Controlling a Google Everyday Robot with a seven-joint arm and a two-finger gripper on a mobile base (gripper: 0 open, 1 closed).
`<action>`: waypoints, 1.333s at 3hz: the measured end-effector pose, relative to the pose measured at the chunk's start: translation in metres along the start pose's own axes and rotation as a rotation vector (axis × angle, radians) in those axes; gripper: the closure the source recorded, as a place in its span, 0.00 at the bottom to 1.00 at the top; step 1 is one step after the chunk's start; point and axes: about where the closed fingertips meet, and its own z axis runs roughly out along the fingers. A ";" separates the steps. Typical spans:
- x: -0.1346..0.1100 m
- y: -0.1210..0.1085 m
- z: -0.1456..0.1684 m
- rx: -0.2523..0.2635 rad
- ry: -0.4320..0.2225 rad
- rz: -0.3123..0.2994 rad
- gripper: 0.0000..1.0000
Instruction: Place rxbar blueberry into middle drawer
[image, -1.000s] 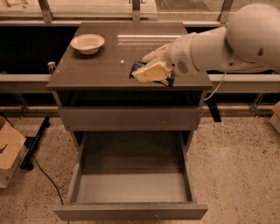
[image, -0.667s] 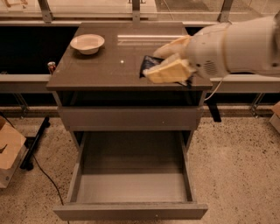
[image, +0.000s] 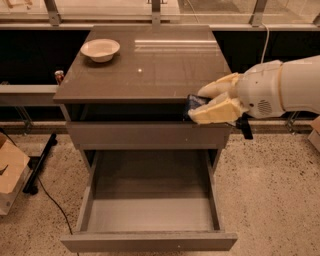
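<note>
My gripper (image: 201, 102) is at the right front edge of the cabinet top, above the right side of the open middle drawer (image: 150, 239). Its cream fingers (image: 216, 110) are shut on the rxbar blueberry (image: 192, 102), a dark blue wrapper that shows only as a small patch between them. The white arm reaches in from the right. The drawer is pulled far out below, with slanted side walls and a bare lighter grey floor.
A white bowl (image: 100, 49) sits at the back left of the brown cabinet top (image: 145, 70). A shallower drawer front (image: 145, 135) is closed above the open one. A cardboard box (image: 11, 172) and a black cable lie on the floor at left.
My gripper has carried the bar off the cabinet top, moving forward to the right front edge above the open drawer.
</note>
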 end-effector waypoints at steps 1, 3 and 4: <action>0.034 0.001 0.030 -0.042 0.032 0.013 1.00; 0.115 -0.003 0.123 -0.022 0.008 0.071 1.00; 0.120 0.000 0.127 -0.026 0.000 0.080 1.00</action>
